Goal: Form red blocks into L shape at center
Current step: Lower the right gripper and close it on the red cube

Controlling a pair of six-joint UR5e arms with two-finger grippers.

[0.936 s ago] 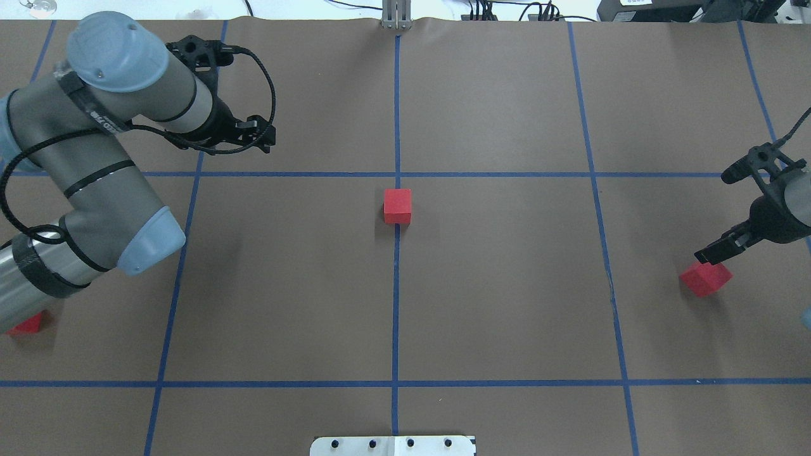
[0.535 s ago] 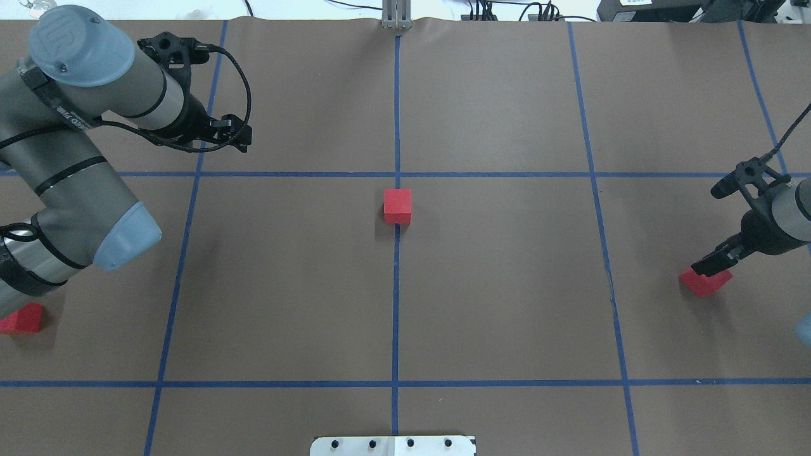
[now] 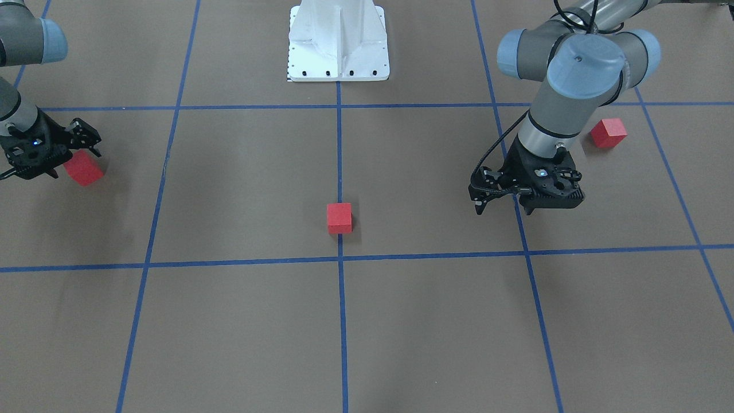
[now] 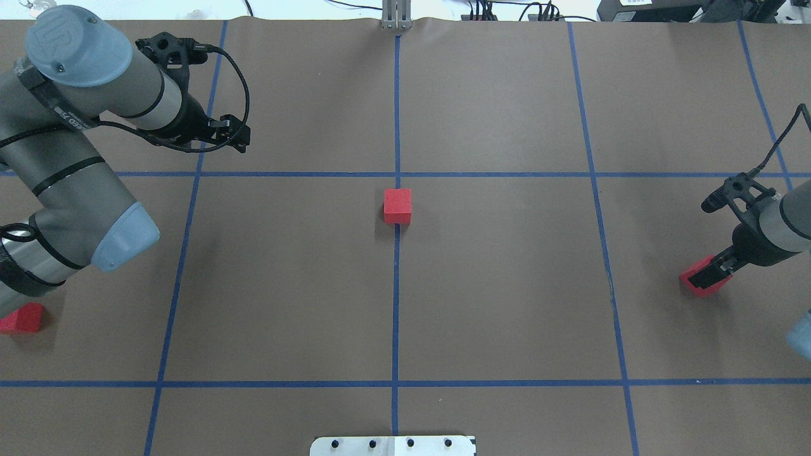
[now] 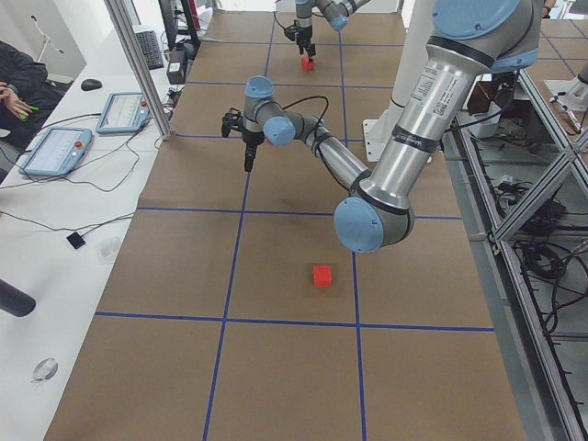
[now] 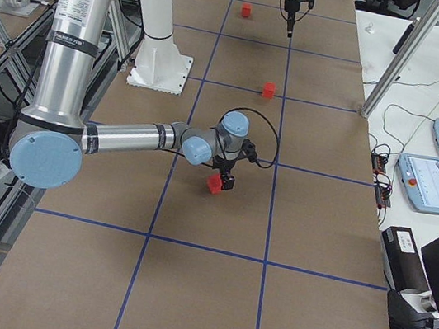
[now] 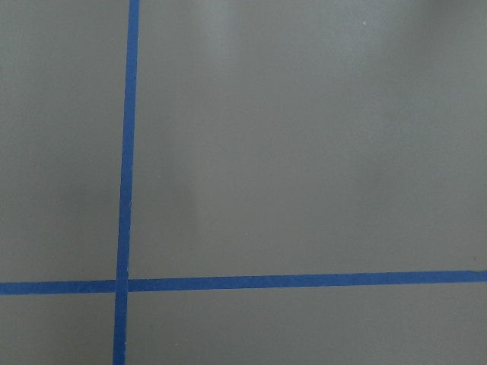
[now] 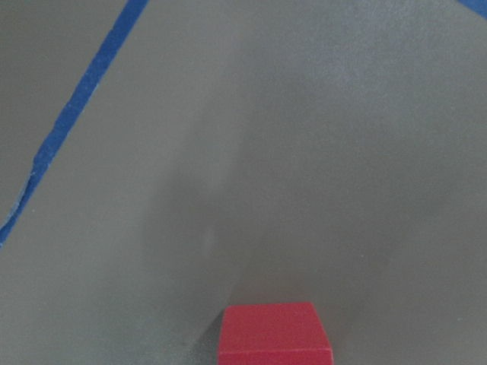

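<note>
One red block (image 4: 397, 206) (image 3: 339, 218) sits on the middle tape line, just on the robot's side of the center crossing (image 4: 397, 174). A second red block (image 4: 696, 282) (image 8: 275, 332) lies at the far right. My right gripper (image 4: 704, 277) (image 3: 86, 144) is low over it, open, one finger overlapping it; I cannot tell whether they touch. The third red block (image 4: 22, 317) (image 3: 608, 133) lies at the left edge, partly behind my left arm. My left gripper (image 4: 239, 134) (image 3: 530, 206) hangs open and empty, left of the center and far from any block.
The white robot base plate (image 4: 393, 445) (image 3: 338, 40) stands at the near table edge. A metal post (image 4: 396, 16) rises at the far edge. Tablets (image 5: 57, 152) and a person's sleeve (image 5: 18, 78) are beside the table.
My left gripper has drawn back to the left, away from the middle block. My right gripper has come down and nearer, and now overlaps the right block. No block has moved.
</note>
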